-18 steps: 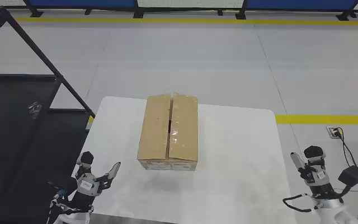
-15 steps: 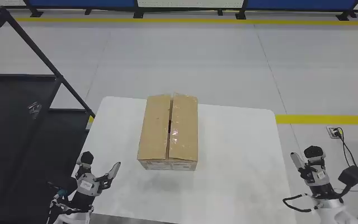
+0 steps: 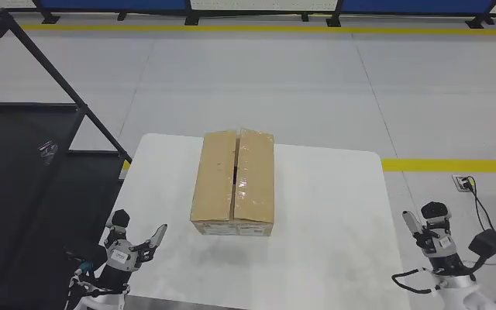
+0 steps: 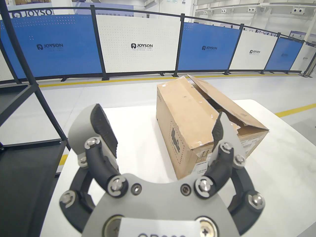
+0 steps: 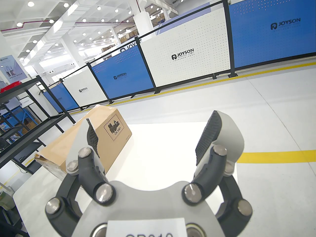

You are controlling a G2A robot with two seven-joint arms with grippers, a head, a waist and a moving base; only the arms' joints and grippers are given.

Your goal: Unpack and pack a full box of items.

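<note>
Count: one cardboard box [image 3: 233, 182], one white table [image 3: 325, 232], two grippers, one black shelf rack [image 3: 39, 155] off the table's left side.

Box position: on the table, about midway across and nearer the far edge, long axis running away from the robot. It touches neither gripper.

Left gripper [image 3: 141, 229]: at the table's near left corner, fingers spread apart, nothing between them. The box is ahead of it and to its right, well apart.

Right gripper [image 3: 422, 219]: just off the table's near right corner, fingers likewise spread and holding nothing. The box is ahead and to its left, well apart.

Box appearance: plain brown, rectangular, upright. Two top flaps meet at a lengthwise centre seam with a dark gap in it. In the left wrist view one flap stands clearly raised, with a ragged, torn edge. There is a white label on the near end face and a dark printed mark on each long side.
</note>
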